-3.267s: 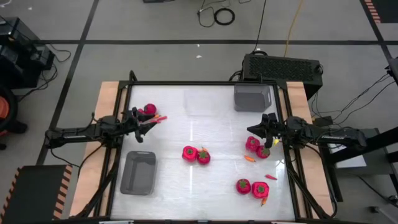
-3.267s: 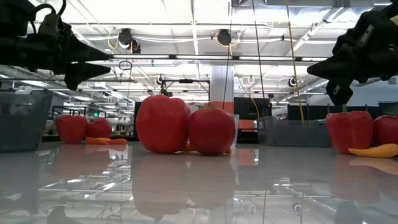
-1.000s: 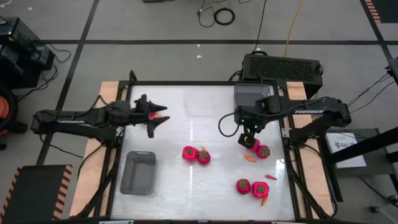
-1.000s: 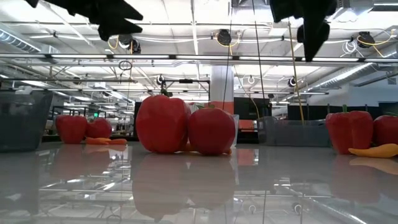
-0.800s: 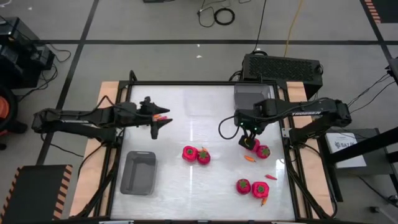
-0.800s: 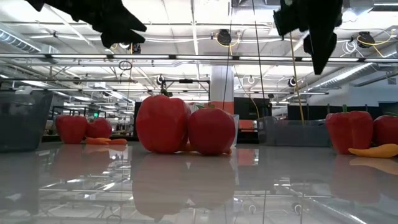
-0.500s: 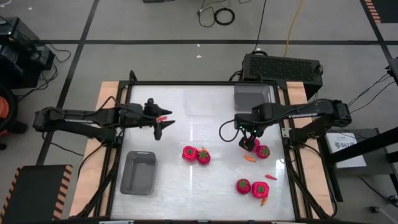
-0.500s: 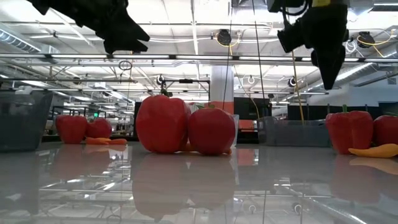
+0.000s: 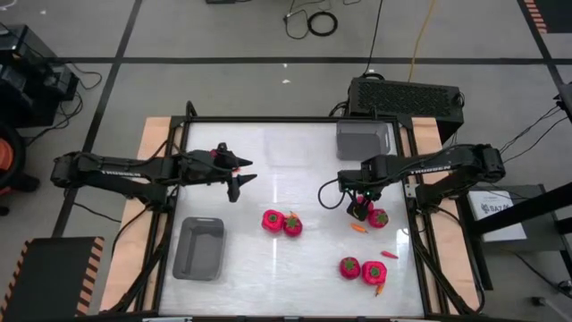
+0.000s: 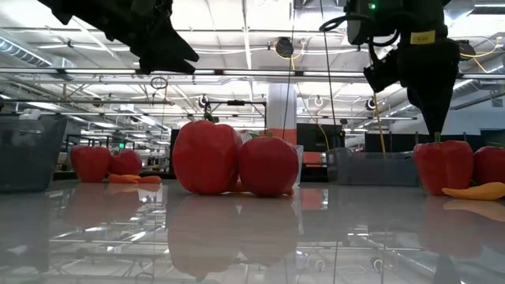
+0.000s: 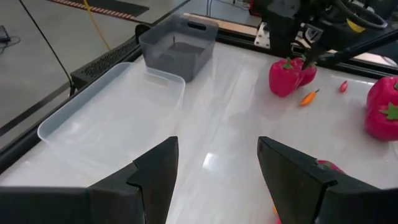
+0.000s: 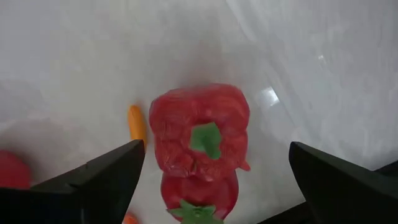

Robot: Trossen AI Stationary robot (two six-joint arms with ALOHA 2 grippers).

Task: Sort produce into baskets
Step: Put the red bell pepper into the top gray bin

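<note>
Round red fruits lie on the white table: a pair mid-table (image 9: 282,222), a pair near the front right (image 9: 361,268), and two at the right (image 9: 377,217). My right gripper (image 9: 359,207) points down over one of those two (image 12: 199,134). It is open, a finger on either side and just above the fruit, touching nothing. My left gripper (image 9: 240,177) hovers open and empty over the table's left half, beside more red fruits (image 10: 102,162). One grey basket (image 9: 199,248) stands near left, the other (image 9: 365,140) far right.
Small orange peppers lie by the right-hand fruits (image 9: 358,228), (image 9: 391,254) and near the front edge (image 9: 379,288). A clear shallow tray (image 11: 112,118) stands at the far middle of the table. A black box (image 9: 407,94) sits beyond the far edge.
My right gripper has come down and a little toward the near edge, over the red fruit at the table's right, turning a long way as it sank. My left gripper has moved toward the table's right and risen a little. No produce has moved.
</note>
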